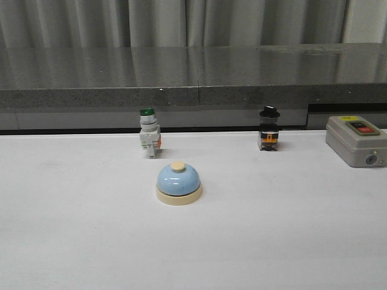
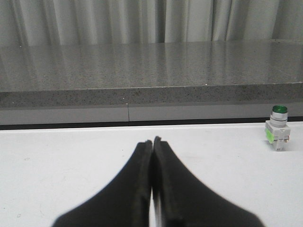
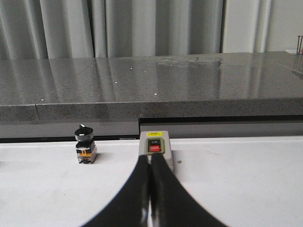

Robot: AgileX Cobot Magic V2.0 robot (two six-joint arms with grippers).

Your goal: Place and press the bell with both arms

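Note:
The light-blue bell (image 1: 179, 183) with cream base and cream button stands upright on the white table, near the middle in the front view. It shows in neither wrist view. No arm or gripper shows in the front view. My left gripper (image 2: 152, 141) is shut and empty, held level well above the bare table. My right gripper (image 3: 150, 157) is shut and empty, its tips in line with the grey switch box (image 3: 155, 144) beyond it.
A green-capped white push-button switch (image 1: 149, 132) stands behind the bell; it also shows in the left wrist view (image 2: 277, 133). A black-knobbed switch (image 1: 269, 128) stands at back right. The grey box (image 1: 357, 140) sits at the far right. A dark stone ledge (image 1: 193, 90) runs along the back.

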